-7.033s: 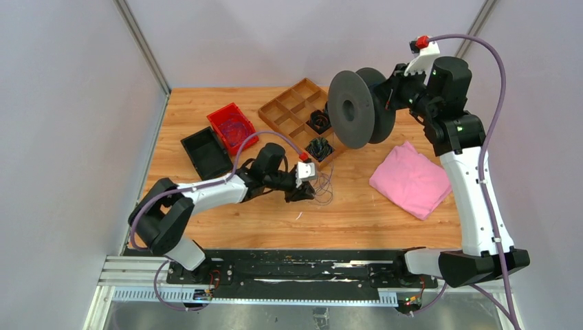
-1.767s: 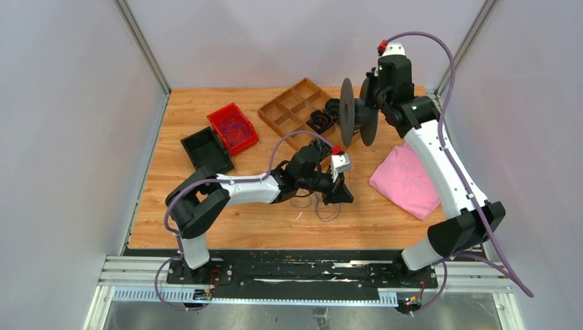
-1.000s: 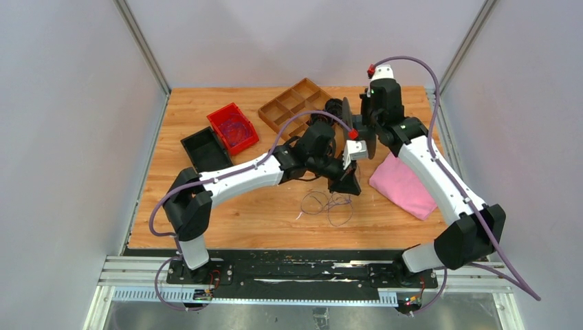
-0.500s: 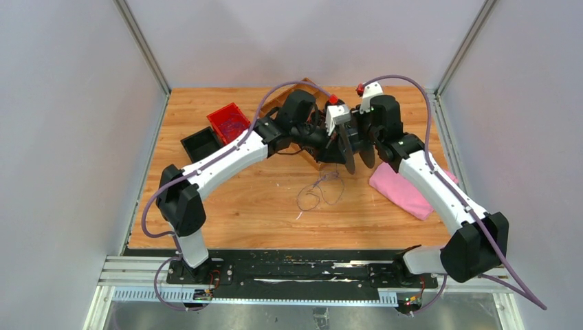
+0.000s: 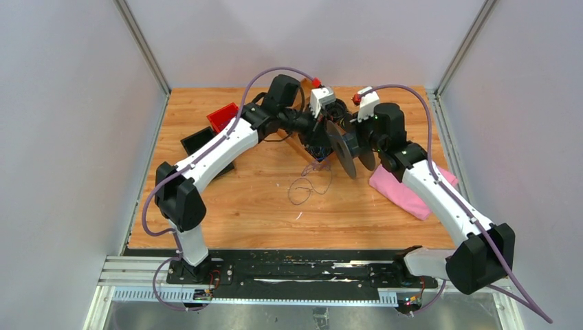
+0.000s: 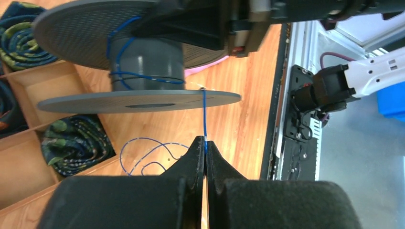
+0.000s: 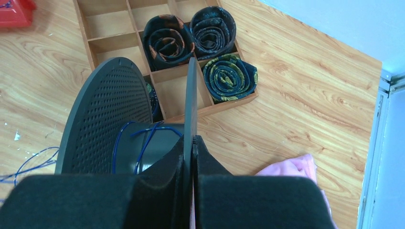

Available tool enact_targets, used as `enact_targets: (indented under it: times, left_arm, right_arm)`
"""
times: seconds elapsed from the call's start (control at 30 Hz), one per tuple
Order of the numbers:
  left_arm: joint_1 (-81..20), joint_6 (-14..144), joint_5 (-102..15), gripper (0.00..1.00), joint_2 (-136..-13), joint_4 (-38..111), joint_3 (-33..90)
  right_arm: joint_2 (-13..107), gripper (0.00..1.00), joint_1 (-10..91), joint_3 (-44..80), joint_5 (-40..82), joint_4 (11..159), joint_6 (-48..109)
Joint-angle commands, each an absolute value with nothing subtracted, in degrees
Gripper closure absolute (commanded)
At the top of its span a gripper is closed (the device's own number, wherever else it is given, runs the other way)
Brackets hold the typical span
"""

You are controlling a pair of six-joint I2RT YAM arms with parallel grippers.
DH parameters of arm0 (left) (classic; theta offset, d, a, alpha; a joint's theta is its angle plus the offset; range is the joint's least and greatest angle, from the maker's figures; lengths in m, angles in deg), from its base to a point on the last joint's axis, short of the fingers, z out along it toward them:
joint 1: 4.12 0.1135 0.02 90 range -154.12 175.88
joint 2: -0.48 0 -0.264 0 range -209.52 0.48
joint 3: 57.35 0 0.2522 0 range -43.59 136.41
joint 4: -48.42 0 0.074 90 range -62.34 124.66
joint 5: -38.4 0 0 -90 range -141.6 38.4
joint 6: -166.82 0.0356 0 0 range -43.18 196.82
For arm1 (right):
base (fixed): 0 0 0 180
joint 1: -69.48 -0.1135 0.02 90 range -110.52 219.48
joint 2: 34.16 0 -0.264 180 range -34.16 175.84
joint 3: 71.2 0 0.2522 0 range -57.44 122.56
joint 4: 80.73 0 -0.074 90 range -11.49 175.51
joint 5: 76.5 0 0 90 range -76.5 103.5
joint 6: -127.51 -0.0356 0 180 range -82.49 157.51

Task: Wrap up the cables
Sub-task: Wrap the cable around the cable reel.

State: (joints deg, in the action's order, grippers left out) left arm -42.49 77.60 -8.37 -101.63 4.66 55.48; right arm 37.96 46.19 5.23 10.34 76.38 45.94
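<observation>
left gripper (image 6: 205, 142) clenched on thin blue cable (image 6: 204, 114), lower centre of left wrist view. cable runs up past spool (image 6: 143, 59) flange edge, few turns around hub. right gripper (image 7: 192, 140) clamped on spool flange rim. slack cable looped on table (image 5: 385, 220), centre of top view.

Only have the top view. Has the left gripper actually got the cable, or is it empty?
Observer: Got it. In the left wrist view, the left gripper is shut on the cable, which runs straight up to the spool rim.
Operator: Any wraps on the core?
Observer: Yes, a few loose turns.
Operator: How is the right one holding the spool?
Observer: The right gripper pinches one flange by its edge.
</observation>
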Motion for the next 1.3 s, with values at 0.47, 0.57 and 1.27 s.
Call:
enact_targets:
  times: [0.47, 0.57, 1.27]
  left_arm:
    - [-36.13, 77.29, -11.49, 1.0, -106.08, 1.98, 61.4]
    - [-34.71, 76.84, -11.48, 1.0, -106.73, 2.04, 61.59]
    - [-30.35, 83.96, -13.48, 0.94, -107.93, 0.33, 56.75]
  right_arm:
    - [33.17, 0.99, 45.37, 3.67, 17.67, 78.13, 48.53]
    - [32.29, 0.99, 45.39, 3.39, 18.55, 77.58, 49.0]
    - [31.5, 0.99, 45.64, 8.53, 23.04, 72.38, 48.71]
